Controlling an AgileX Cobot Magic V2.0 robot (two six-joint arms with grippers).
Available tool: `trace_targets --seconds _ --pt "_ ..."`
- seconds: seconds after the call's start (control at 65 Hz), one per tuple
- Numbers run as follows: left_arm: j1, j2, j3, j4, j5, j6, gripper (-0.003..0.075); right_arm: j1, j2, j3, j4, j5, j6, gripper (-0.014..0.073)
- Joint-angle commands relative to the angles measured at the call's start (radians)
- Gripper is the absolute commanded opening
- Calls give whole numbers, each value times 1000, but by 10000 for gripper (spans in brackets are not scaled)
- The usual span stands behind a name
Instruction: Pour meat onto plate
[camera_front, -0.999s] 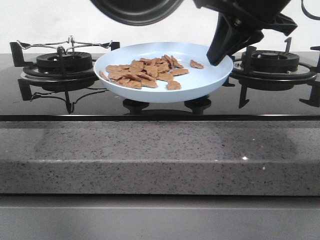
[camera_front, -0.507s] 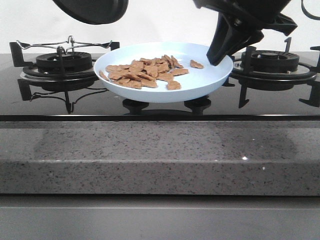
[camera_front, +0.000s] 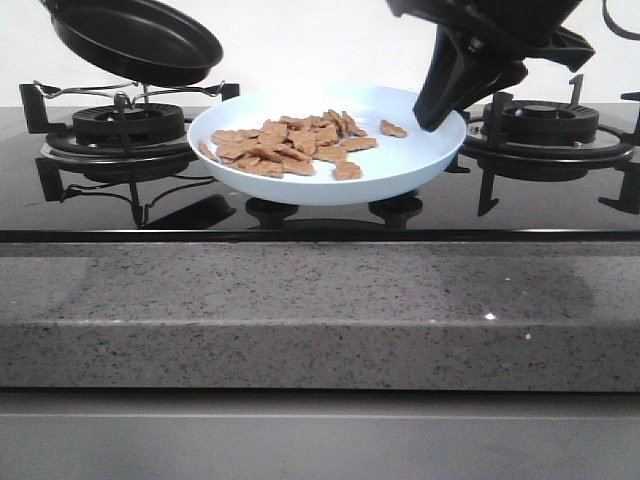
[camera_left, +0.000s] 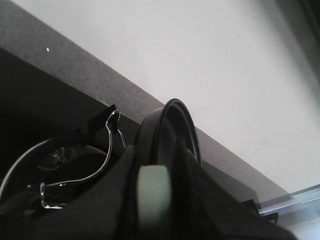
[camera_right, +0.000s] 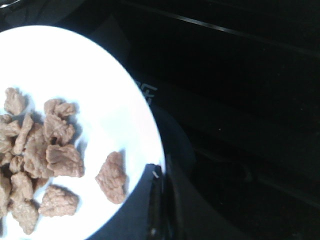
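1. Black glass hob (camera_front: 320, 215) behind a granite counter edge (camera_front: 320, 310); meat (camera_front: 290, 145) lies heaped on the plate (camera_front: 330, 180), mid-hob.
2. Pan (camera_front: 135, 40) has swung from 12 o'clock above the plate to 10 o'clock and now hangs over the left burner (camera_front: 125, 130), looking empty: pour seems done.
3. Left gripper (camera_left: 152, 200) is clenched on the pan's handle.
4. Right gripper (camera_front: 445, 105) is clamped on the plate's rim at 3 o'clock.
5. Right burner (camera_front: 545, 125) just beside; nothing blocks.

The meat (camera_front: 290, 145) lay heaped on the pale blue plate (camera_front: 400, 172), which was held up over the stove between the two burners. The right gripper (camera_front: 440, 112) pinched the plate's right rim. Off to the left, a black pan (camera_front: 135, 40) hung tilted above the left burner (camera_front: 125, 128).
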Motion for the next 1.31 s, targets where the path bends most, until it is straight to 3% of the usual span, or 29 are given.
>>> trace_targets --seconds 0.0,0.123,0.4,0.523,0.738,0.83,1.046,1.292 --pt "23 2 -40 -138 114 -33 -20 2 -40 -23 21 -44 -10 -118" --pt "45 55 -40 -203 174 -61 -20 2 -40 -23 21 -44 -10 -118" --pt "54 122 -40 -157 253 -101 -8 2 -40 -23 21 -44 -10 -118" --pt "60 122 -40 -145 246 -101 108 2 -40 -23 21 -44 -10 -118" --pt "90 122 -40 -132 250 -101 450 2 -40 -23 21 -44 -10 -118" --pt "109 122 -40 -114 271 -101 526 2 -40 -23 21 -44 -10 -118" --pt "168 99 -40 -45 336 -101 536 2 -40 -23 21 -44 -10 -118" --pt "198 -39 -40 186 229 -130 534 2 -40 -23 21 -45 -10 -118"
